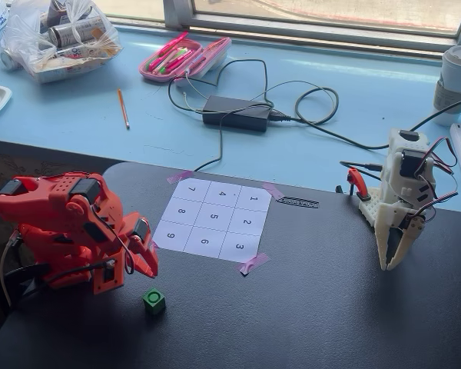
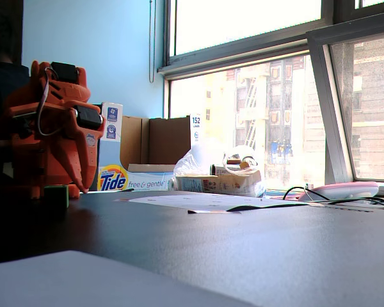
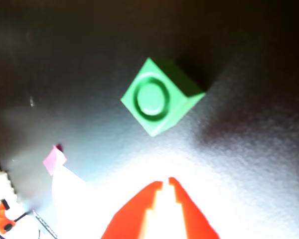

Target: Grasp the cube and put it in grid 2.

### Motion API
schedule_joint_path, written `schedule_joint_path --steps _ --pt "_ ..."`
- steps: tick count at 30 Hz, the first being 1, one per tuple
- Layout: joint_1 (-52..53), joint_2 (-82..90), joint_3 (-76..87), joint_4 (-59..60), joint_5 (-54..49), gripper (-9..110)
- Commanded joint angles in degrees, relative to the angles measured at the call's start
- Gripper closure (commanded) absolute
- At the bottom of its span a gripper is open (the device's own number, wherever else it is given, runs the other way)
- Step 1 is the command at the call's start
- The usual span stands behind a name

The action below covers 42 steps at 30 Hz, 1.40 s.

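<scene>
Dark table: cube (image 3: 159, 97) lies free; wrist view alone shows hand (image 3: 165, 183) nearly closed, empty.

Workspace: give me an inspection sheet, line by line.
Surface: black tabletop; blue counter behind it.
Job's things: green cube on bare table near the red arm, off the sheet; grid 2 vacant.
Clutter: pink tape scrap, pencil, pink pencil case, bagged cans, paper cup.
Grippers: red gripper nearly shut, holding nothing, short of the cube; white arm parked.
Cables: power adapter with looped cords.
Surroundings: window, Tide box.
</scene>
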State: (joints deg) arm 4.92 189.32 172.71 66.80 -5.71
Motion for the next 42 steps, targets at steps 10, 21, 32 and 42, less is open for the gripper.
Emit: schedule_joint_path --steps 10,21,32,42 --pt "0.6 -5.7 -3.4 -0.1 -2.3 82" --pt "2.5 -31.1 -29.4 5.2 5.3 62" --pt "10.4 -51.4 -50.4 9.6 11.6 60" --pt "14.2 -64.9 -50.1 5.2 13.3 60"
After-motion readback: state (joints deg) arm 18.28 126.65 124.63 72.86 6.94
